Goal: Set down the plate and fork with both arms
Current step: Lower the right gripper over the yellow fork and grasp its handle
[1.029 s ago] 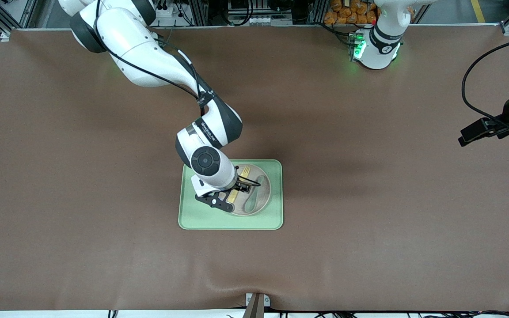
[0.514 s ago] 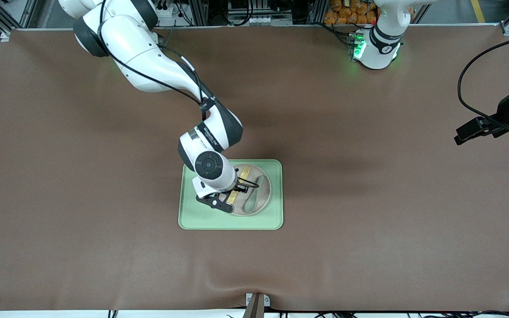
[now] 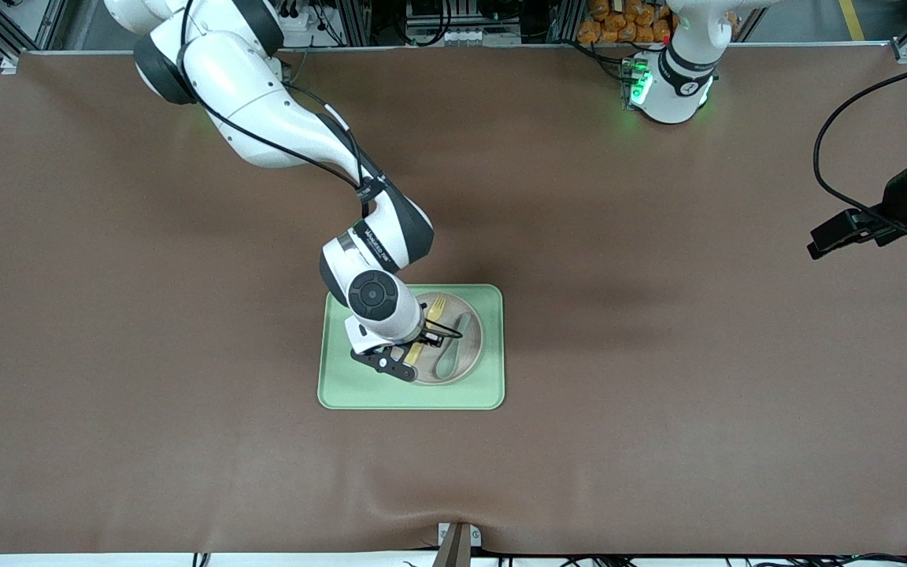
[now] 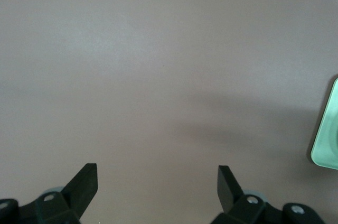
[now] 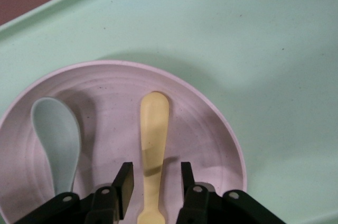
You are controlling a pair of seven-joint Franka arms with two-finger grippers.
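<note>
The beige plate (image 3: 472,343) lies on the light green tray (image 3: 359,390) in the middle of the table. The pale yellow fork (image 3: 437,306) lies in the plate beside a grey-green spoon (image 3: 451,352). My right gripper (image 3: 422,340) is low over the plate. In the right wrist view its open fingers (image 5: 122,182) straddle the fork's handle (image 5: 154,129) with a gap on each side; the plate (image 5: 211,129) and spoon (image 5: 55,139) show there too. My left gripper (image 4: 157,176) is open and empty, held over bare table at the left arm's end (image 3: 820,242).
The brown mat covers the whole table. The tray's rim (image 5: 237,34) surrounds the plate, and one corner of it shows in the left wrist view (image 4: 327,134). A small bracket (image 3: 457,543) sits at the table edge nearest the front camera.
My right gripper has shifted slightly over the plate and settled lower around the fork's handle. My left arm has drifted a little. The fork, spoon and plate have not moved.
</note>
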